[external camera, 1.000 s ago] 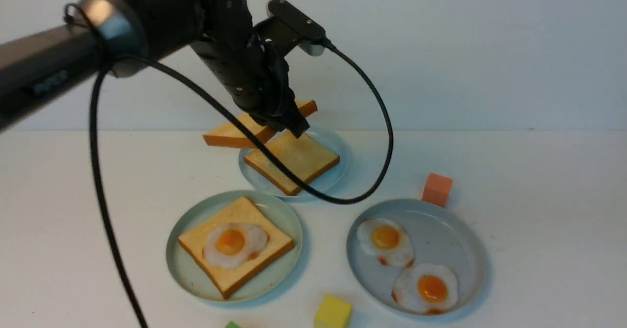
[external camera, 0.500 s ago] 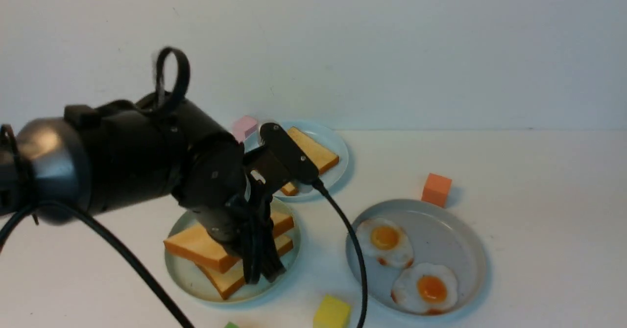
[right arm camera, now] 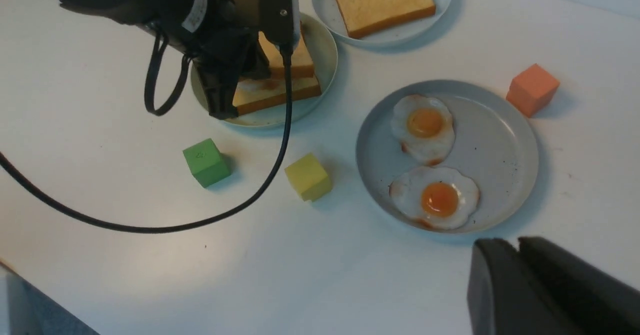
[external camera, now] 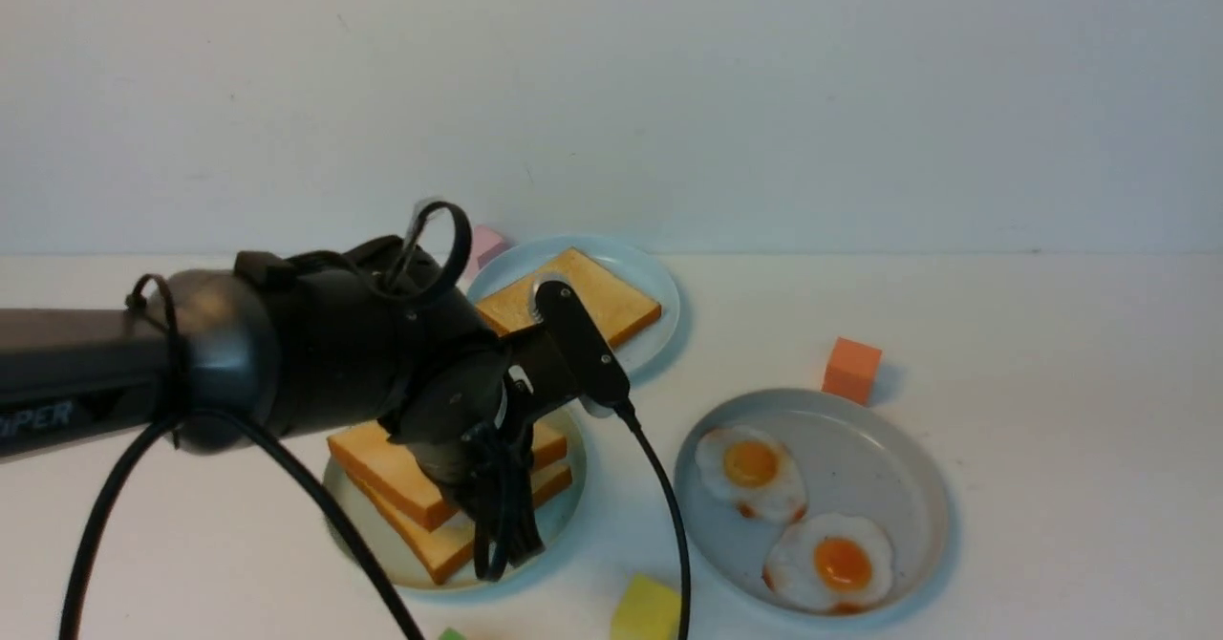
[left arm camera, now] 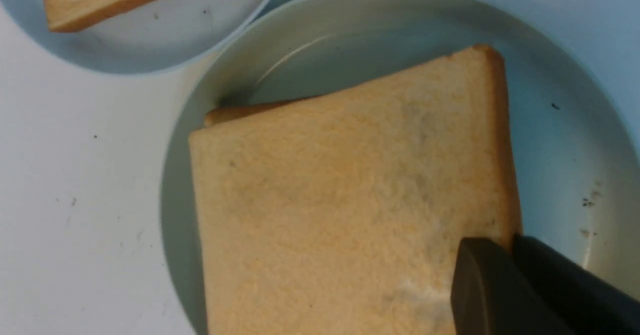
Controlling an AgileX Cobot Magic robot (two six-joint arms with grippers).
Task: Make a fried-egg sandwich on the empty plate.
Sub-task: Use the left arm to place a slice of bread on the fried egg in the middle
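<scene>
While black left gripper [external camera: 506,544] pinches corner of thick golden-brown top toast slice [left arm camera: 350,200] (jaws narrow), stacked fried-egg sandwich [external camera: 401,487] sits on round mint-green plate [external camera: 571,487]. Probably light, fairly stiff, egg layer slippery; hold by crust edge. Right gripper [right arm camera: 517,255] near-closed, empty.

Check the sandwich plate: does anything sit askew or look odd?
The top toast slice sits askew on the lower slice on the mint plate: shifted and twisted, so a lower corner pokes out. The left pincer grips its edge. Nothing looks spilled or damaged.
</scene>
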